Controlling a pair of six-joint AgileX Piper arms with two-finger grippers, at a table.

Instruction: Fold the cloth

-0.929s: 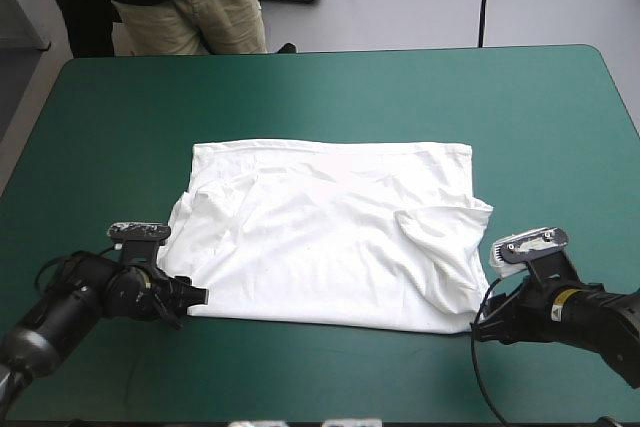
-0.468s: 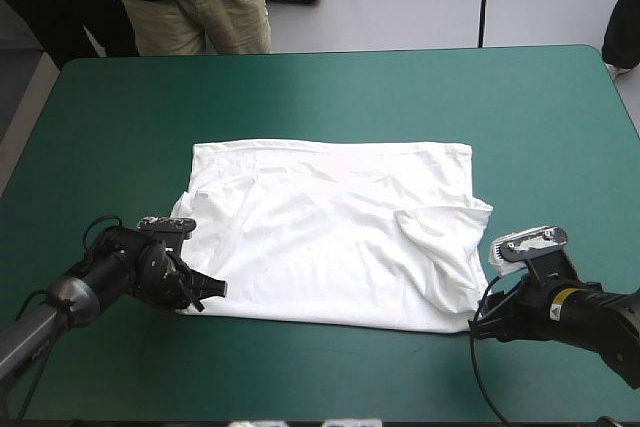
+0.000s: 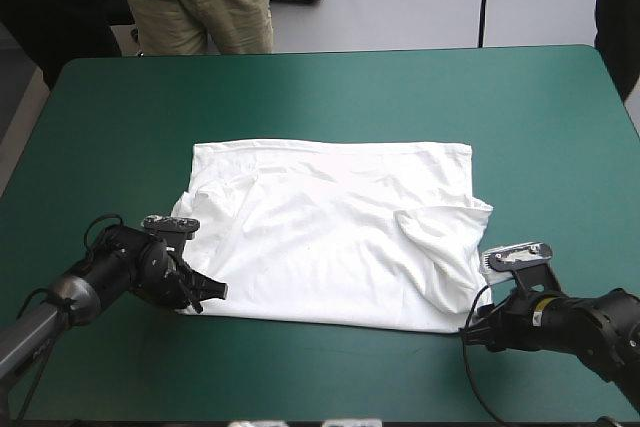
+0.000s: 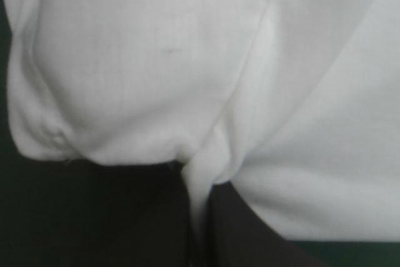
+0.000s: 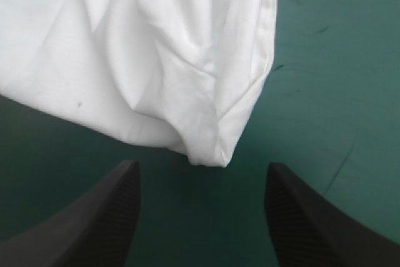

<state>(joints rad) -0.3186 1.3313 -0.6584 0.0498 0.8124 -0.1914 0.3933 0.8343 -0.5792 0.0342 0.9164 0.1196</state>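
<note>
Across the middle of the teal-green table (image 3: 330,87) the white T-shirt (image 3: 330,227) lies spread flat, with a loose fold on its right side. At its near left corner the left gripper (image 3: 207,289) is pinched almost closed on the fabric, a thin white strip caught between its black fingers (image 4: 244,229). The right gripper (image 3: 478,325) stands wide apart just before the near right corner, which lies ahead of it without touching.
</note>
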